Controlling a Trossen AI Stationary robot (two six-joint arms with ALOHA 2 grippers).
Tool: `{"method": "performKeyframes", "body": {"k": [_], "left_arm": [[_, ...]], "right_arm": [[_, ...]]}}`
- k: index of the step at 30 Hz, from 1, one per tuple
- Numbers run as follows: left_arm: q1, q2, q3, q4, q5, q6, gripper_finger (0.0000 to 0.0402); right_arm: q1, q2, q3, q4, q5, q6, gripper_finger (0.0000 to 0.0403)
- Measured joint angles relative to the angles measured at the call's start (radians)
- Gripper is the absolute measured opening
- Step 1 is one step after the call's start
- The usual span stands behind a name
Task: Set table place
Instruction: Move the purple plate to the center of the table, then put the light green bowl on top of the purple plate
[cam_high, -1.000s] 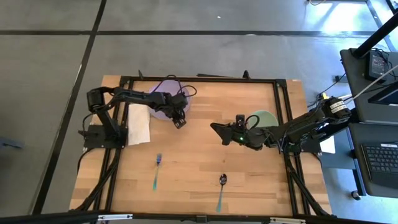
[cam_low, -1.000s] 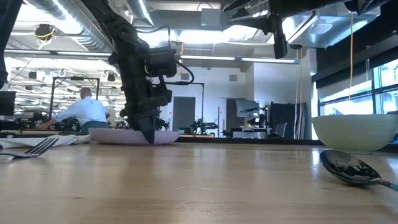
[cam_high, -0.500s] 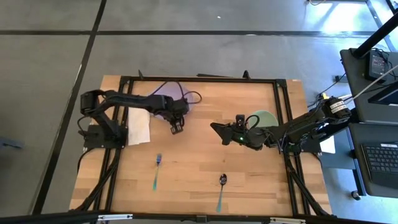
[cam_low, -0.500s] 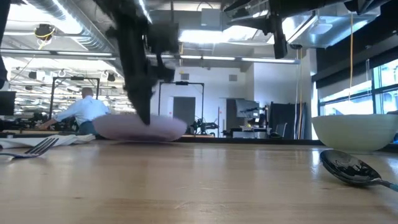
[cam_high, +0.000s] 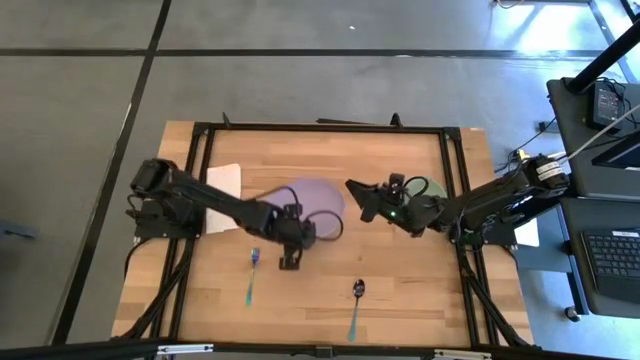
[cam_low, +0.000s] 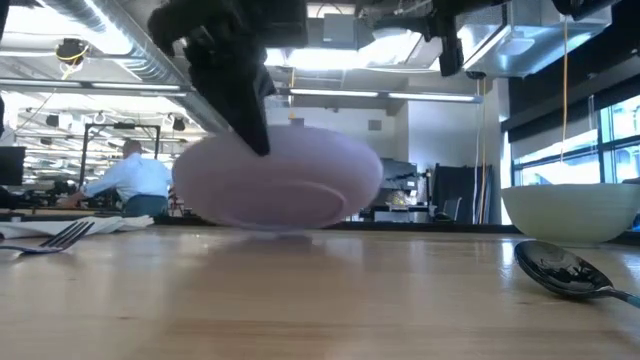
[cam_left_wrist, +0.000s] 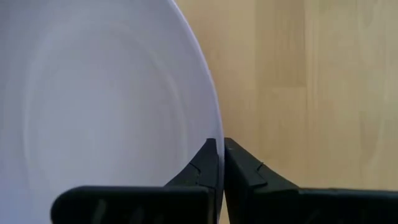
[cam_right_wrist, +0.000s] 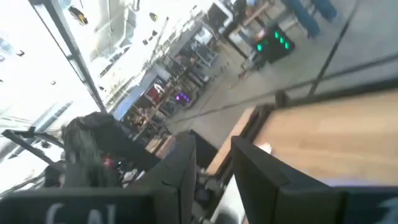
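Note:
A lilac plate (cam_high: 318, 203) (cam_low: 275, 185) is near the middle of the wooden table (cam_high: 400, 290). My left gripper (cam_high: 292, 242) is shut on its rim, and the left wrist view shows the plate (cam_left_wrist: 106, 99) ahead of the fingers. My right gripper (cam_high: 353, 192) is open and empty in the air right of the plate, next to a pale green bowl (cam_high: 428, 188) (cam_low: 572, 210). A fork (cam_high: 253, 272) (cam_low: 55, 238) and a spoon (cam_high: 357, 300) (cam_low: 562, 270) lie on the table nearer its near edge. My left gripper pinches the plate's rim (cam_left_wrist: 214, 134) between its two fingers (cam_left_wrist: 206, 163), at the plate's near edge. The fingers come from above (cam_low: 245, 110), pointing down. The plate's bottom (cam_low: 270, 222) is raised clear of the tabletop.
A white napkin (cam_high: 222, 185) lies at the table's left, by the left arm's base. Black rails (cam_high: 320, 128) run along the table's edges. Bare wood lies between the fork and the spoon (cam_high: 305, 290). A person sits far behind the table (cam_low: 130, 180).
My left gripper has carried the plate from the table's far left toward its near edge and middle, now shut on the rim. The plate now shows much larger in the low view. My right gripper has shifted a little toward the far edge.

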Motion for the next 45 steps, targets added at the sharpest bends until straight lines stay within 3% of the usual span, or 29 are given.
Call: {"method": "performKeyframes", "body": {"k": [5, 11, 14, 19, 24, 27, 33, 36, 42, 45], "left_arm": [[-0.026, 0.116, 0.000, 0.098, -0.014, -0.026, 0.0005], [-0.024, 0.197, 0.001, 0.133, 0.009, -0.048, 0.0021], [-0.021, 0.206, 0.002, 0.155, 0.023, -0.054, 0.0038], [-0.003, 0.183, 0.026, 0.133, 0.171, -0.038, 0.0083], [0.009, 0.128, 0.115, 0.103, 0.184, -0.054, 0.0121], [0.012, 0.090, 0.177, 0.037, 0.171, -0.054, 0.0133], [0.022, 0.002, 0.255, -0.026, 0.133, -0.016, 0.0136], [0.040, -0.046, 0.264, -0.034, 0.115, -0.006, 0.0135], [0.112, -0.088, 0.266, -0.022, 0.114, 0.001, 0.0147], [0.148, -0.090, 0.266, -0.019, 0.115, 0.002, 0.0153]], "right_arm": [[-0.019, -0.037, 0.000, 0.015, 0.022, -0.103, 0.0105], [-0.054, -0.038, 0.000, 0.058, -0.006, 0.026, 0.0105], [-0.063, -0.038, 0.000, 0.035, -0.068, 0.029, 0.0105], [-0.063, -0.037, 0.000, -0.007, -0.074, 0.051, 0.0105], [-0.063, -0.065, 0.000, -0.076, -0.109, 0.029, 0.0105], [-0.049, -0.125, 0.000, -0.245, -0.163, 0.072, 0.0100], [-0.021, -0.315, 0.000, -0.858, -0.206, 0.295, 0.0088], [-0.021, -0.398, 0.000, -1.118, -0.296, 0.427, 0.0083], [-0.023, -0.454, 0.000, -1.473, -0.516, 0.579, 0.0074], [-0.023, -0.454, 0.000, -1.577, -0.573, 0.586, 0.0073]]}}
